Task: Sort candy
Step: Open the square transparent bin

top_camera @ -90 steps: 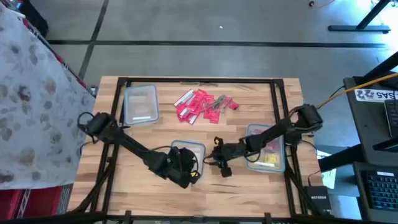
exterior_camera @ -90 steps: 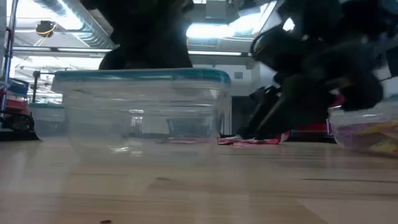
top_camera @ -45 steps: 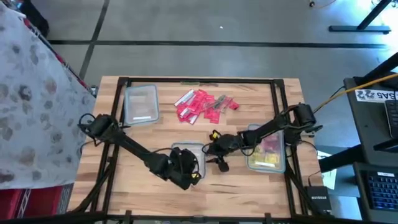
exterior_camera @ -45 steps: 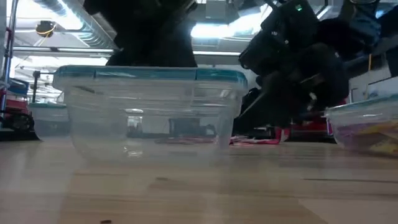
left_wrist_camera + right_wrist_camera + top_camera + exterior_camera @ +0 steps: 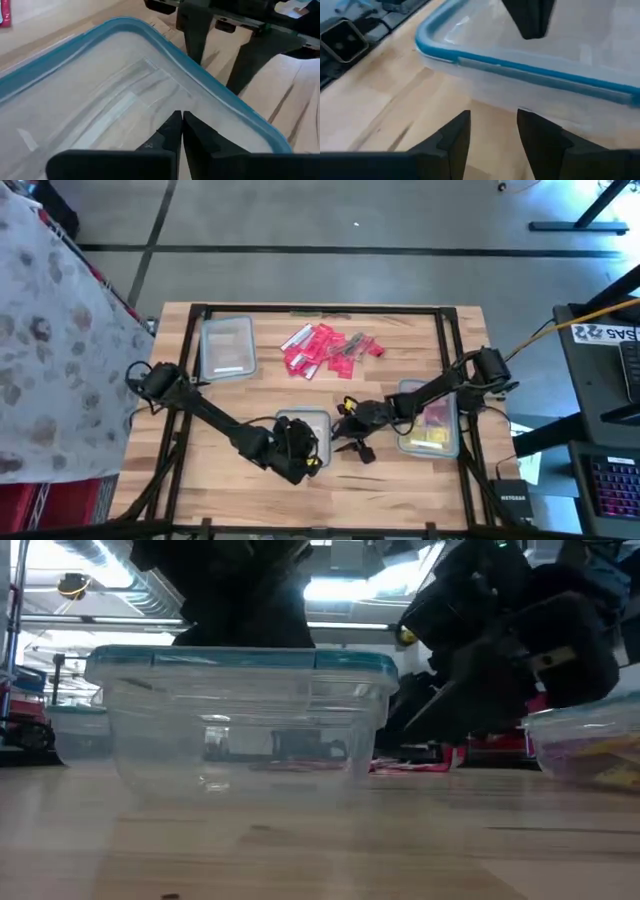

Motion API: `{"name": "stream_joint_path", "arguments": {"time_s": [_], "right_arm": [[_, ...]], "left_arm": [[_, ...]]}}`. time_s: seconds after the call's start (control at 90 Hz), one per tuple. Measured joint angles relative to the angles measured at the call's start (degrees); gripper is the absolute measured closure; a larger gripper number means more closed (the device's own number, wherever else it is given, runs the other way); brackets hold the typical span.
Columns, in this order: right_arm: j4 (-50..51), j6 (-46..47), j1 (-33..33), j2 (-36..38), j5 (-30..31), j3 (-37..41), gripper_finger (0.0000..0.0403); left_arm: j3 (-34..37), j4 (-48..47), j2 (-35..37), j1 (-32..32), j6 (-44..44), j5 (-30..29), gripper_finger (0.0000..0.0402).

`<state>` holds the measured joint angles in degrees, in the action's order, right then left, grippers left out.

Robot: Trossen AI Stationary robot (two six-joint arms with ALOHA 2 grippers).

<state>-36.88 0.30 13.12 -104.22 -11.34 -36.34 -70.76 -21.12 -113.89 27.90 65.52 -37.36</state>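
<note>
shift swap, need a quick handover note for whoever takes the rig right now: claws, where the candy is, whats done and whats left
Left claw: shut, empty, over the lid of the clear middle tub at the near edge.
Right claw: open, empty, low over bare wood just right of that tub.
Candy pile: mostly red/pink with a few silvery pieces, loose on the table at the far middle.
Right tub: already holds yellow and some pink pieces.
Far-left tub: no candy to be seen in it; the middle tub looks empty too.
Left to do: most of the pile is unsorted.
</note>
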Motion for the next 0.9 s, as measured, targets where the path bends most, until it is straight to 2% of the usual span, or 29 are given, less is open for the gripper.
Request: {"name": "stream_joint_path", "arguments": {"time_s": [0.233, 0.4, 0.578, 0.789, 0.9], "right_arm": [[-0.15, -2.06, -4.13, 0.02, 0.79, 1.51, 0.0253], [-3.81, -2.29, -6.59, 0.01, -6.49, 1.6, 0.0253], [-5.51, -2.36, -6.77, -0.09, -7.05, 1.73, 0.0253], [-6.13, -1.89, -6.16, -0.18, -11.31, 1.73, 0.0253], [-5.89, -0.59, -5.44, -0.19, -18.24, 1.77, 0.0253]], "left_arm": [[0.18, 0.87, 0.0, -0.07, -1.53, -0.35, 0.0401], [0.2, 0.89, 0.0, -0.15, -2.14, -0.35, 0.0401], [0.2, 0.55, 0.0, -0.17, -5.55, -0.35, 0.0401], [0.2, -0.85, 0.05, -0.65, -7.18, -0.14, 0.0401], [0.2, -1.08, 0.18, -1.14, -7.15, 1.25, 0.0401]]}}
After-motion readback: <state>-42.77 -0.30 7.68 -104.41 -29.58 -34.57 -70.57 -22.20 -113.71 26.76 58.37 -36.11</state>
